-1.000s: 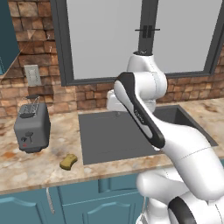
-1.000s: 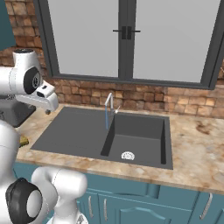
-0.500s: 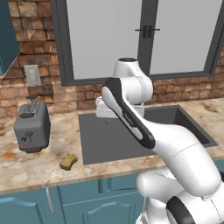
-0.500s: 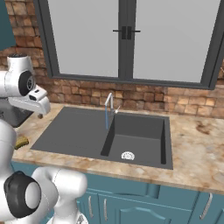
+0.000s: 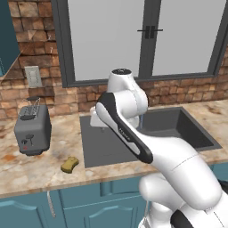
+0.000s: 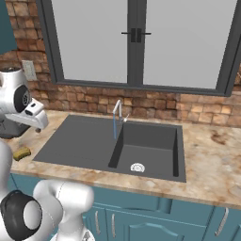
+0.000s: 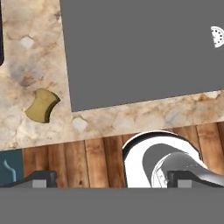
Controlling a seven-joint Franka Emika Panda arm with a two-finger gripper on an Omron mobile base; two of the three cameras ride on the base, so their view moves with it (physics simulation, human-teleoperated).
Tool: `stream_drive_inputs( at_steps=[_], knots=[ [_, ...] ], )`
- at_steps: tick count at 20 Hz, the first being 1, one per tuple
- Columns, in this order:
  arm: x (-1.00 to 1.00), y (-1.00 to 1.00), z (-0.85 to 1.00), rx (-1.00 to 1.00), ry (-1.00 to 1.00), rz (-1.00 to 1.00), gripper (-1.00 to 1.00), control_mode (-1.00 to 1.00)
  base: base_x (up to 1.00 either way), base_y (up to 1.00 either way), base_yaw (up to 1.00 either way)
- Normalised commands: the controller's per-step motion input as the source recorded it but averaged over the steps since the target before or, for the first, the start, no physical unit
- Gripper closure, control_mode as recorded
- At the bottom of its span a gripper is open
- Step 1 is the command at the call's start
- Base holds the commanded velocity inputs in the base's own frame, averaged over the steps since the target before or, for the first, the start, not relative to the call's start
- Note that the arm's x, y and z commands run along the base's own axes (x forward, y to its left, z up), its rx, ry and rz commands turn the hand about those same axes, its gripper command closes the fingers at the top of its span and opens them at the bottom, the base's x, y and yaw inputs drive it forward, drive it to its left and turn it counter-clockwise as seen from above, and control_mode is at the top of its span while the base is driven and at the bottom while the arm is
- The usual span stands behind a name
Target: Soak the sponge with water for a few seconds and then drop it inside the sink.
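I am approaching the sponge [image 7: 42, 105] on the counter [image 7: 35, 57], gripper [image 7: 112, 178] fingers apart and empty; next, descending over it to grasp.

Sponge [image 6: 21, 153] on counter [image 6: 212, 155] left of sink [image 6: 75, 141]; water [image 6: 114, 127] running from faucet [image 6: 117, 109].

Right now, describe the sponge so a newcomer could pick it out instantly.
Start at the wide dark grey recessed sink set in the mottled tan stone counter. On the counter left of the basin, in front of the boxy grey toaster, lies the small mustard-yellow rounded sponge. It is far smaller than the toaster and the only yellow item there.
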Motion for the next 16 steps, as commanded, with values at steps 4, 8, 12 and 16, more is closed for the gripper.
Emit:
stream_drive_inputs(
  at_steps=[4,8,12,16],
  knots=[
    [0.00,0.14,-0.01,0.00,0.00,-0.02,-1.00,-1.00,0.00,0.00,0.00],
    [0.00,0.13,0.00,0.00,0.00,-0.03,-1.00,-1.00,0.00,0.00,0.00],
    [0.00,0.18,-0.05,0.00,0.00,-0.03,-1.00,-1.00,0.00,0.00,0.00],
    [0.00,0.25,-0.20,0.00,0.00,-0.02,-1.00,-1.00,0.00,0.00,0.00]
  ],
)
